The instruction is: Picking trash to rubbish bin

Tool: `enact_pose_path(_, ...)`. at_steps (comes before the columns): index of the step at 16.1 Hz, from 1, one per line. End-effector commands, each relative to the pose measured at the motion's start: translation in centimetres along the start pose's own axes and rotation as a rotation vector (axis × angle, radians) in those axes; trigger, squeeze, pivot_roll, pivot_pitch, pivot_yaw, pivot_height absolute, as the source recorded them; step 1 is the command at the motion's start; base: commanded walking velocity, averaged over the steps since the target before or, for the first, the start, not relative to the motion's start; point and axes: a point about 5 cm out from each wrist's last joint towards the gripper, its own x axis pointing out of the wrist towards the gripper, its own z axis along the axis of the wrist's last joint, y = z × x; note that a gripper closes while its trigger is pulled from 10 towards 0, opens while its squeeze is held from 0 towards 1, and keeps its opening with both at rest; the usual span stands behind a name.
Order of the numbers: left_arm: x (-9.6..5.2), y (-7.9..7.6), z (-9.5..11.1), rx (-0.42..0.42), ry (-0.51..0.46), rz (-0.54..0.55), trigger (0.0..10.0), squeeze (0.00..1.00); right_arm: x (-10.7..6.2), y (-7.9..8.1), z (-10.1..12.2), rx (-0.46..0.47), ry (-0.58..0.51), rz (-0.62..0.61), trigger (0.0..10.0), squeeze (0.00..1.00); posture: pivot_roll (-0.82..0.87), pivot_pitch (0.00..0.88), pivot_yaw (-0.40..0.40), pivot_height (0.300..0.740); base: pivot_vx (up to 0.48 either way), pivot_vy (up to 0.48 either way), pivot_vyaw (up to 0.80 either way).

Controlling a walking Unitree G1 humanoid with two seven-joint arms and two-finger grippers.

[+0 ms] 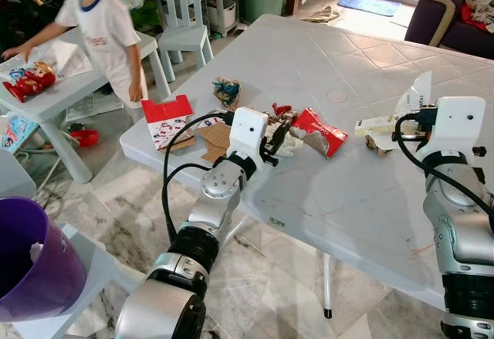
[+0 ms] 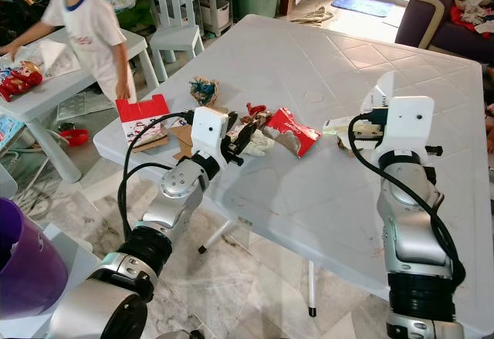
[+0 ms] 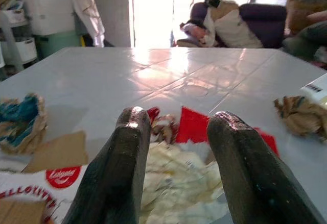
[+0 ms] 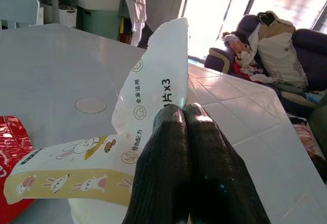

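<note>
The left hand (image 1: 279,140) is hovering over the near left part of the white table (image 1: 363,192), its two black fingers (image 3: 120,168) standing apart with nothing between them. Just beneath and ahead of them a crumpled pale wrapper (image 3: 179,183) is lying on the table, touching a red snack packet (image 1: 320,132) on its right. A small red and white scrap (image 3: 162,127) is sitting just beyond the wrapper. To the left, flat brown cardboard (image 1: 214,140) and a crumpled blue and brown wrapper (image 1: 226,90) are resting near the table's left edge, with a red and white carton (image 1: 167,121) leaning at that edge.

The right hand (image 4: 184,117) is reaching in at the right side of the table, its fingers pressed together and clamped on a white plastic packet (image 4: 148,86) printed with rabbits and a yellow band. The packet's white flap is sticking up above the fingers, while its long end is stretching left toward the red snack packet. A crumpled brown scrap (image 3: 301,116) is lying just beside it.

A purple rubbish bin (image 1: 35,266) is standing on a small pale chair at the near left, well apart from the table. At the far left a person (image 1: 104,30) in white is leaning over a smaller white table (image 1: 54,92), with a white chair (image 1: 181,15) behind, and a dark sofa (image 1: 436,15) is sitting at the far right
</note>
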Motion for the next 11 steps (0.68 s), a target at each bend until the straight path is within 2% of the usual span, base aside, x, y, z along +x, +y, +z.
enact_pose_path(1, 0.2, -0.2, -0.3, 0.022, 0.042, -0.009, 10.0, 1.0, 0.0, 0.1, 0.5, -0.002, -0.022, 0.004, 10.0, 0.0, -0.09, 0.065, -0.036, 0.74, 0.0, 0.0, 0.0)
enact_pose_path(5, 0.2, -0.4, -1.3, -0.036, 0.091, -0.024, 10.0, 1.0, 0.0, 0.1, 0.5, -0.001, -0.02, 0.006, 10.0, 0.0, -0.09, 0.07, -0.034, 0.74, 0.0, 0.0, 0.0)
enact_pose_path(8, 0.3, 0.2, -1.6, -0.003, 0.124, 0.006, 10.0, 1.0, -0.2, 0.0, 0.5, 0.0, -0.021, 0.004, 10.0, 0.0, -0.1, 0.072, -0.033, 0.74, 0.0, 0.0, 0.0)
enact_pose_path(11, 0.3, 1.2, -1.5, 0.064, 0.135, 0.036, 10.0, 1.0, -0.6, -0.2, 0.4, -0.002, -0.017, 0.001, 10.0, 0.0, -0.11, 0.087, -0.028, 0.74, 0.0, 0.0, 0.0)
